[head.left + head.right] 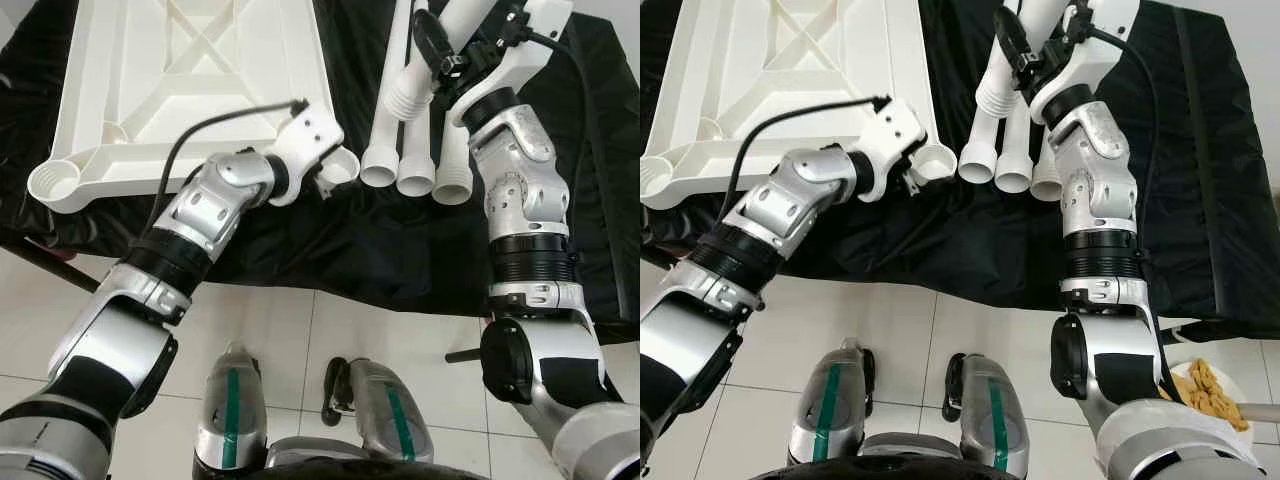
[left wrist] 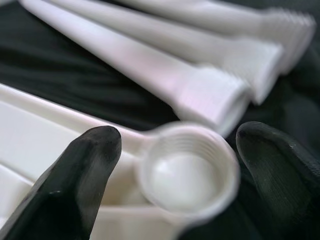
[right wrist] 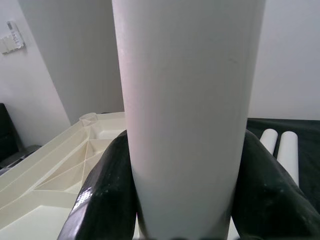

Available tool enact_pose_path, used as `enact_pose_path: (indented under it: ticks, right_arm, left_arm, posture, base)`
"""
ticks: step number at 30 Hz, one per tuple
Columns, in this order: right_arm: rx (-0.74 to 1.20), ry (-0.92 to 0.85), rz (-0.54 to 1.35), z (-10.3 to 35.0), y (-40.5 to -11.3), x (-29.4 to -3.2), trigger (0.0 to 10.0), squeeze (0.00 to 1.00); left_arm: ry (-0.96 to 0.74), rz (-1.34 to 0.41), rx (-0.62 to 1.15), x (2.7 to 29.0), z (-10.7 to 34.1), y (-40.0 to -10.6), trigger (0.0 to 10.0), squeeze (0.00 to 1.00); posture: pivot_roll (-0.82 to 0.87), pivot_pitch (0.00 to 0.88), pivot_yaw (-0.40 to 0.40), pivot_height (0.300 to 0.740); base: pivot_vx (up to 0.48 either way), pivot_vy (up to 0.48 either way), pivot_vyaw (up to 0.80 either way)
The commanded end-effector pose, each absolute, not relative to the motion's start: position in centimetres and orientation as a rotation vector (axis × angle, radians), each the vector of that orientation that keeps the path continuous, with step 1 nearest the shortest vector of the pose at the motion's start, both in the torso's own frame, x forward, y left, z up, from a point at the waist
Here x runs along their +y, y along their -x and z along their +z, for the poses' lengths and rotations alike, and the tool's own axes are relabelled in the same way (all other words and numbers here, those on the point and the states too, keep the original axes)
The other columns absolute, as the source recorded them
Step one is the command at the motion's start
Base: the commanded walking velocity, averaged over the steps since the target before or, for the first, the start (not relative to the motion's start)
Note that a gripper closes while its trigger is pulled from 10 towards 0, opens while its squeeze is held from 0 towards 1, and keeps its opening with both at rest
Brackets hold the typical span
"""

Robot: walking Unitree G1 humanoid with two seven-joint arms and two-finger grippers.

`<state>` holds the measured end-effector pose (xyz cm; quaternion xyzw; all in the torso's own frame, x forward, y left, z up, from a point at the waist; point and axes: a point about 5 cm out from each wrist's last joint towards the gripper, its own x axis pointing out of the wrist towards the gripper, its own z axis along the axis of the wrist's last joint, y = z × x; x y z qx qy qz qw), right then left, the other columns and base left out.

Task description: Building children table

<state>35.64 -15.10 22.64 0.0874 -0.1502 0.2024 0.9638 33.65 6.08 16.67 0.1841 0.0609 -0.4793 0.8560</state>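
We saw the white table top (image 1: 190, 70) lying upside down on a bench covered in black cloth (image 1: 300, 240), its ribbed underside facing up and a round threaded socket (image 1: 340, 165) at its near right corner. Our left gripper (image 2: 175, 175) sat at that corner, its jaws apart with one black finger (image 2: 75, 175) on either side of the socket; whether they touched it we could not tell.

Just beside the socket, three white legs (image 1: 415, 160) lay side by side on the cloth, their threaded open ends pointing toward us.

Our right gripper (image 3: 185, 190) was raised above those legs, jaws clamped on a fourth leg (image 3: 187, 100), the black fingers (image 3: 107, 190) pressed against both sides of the smooth tube. In the left eye view that held leg (image 1: 412, 85) hung tilted, its ribbed end lowest, over the three on the bench.

Below the bench edge lay pale tiled floor (image 1: 330, 330).
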Motion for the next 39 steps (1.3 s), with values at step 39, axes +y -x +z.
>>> enact_pose_path:
  ticks: [39]
  right_arm:
    - [-0.325,-0.204,0.191,20.0,-33.1,-17.4,10.0,0.00]
  left_arm:
    - [-0.054,-0.538,0.106,13.5,18.1,-33.3,10.0,0.00]
  posture:
    - [0.08,0.028,-0.053,0.740]
  base:
    - [0.000,0.000,0.00]
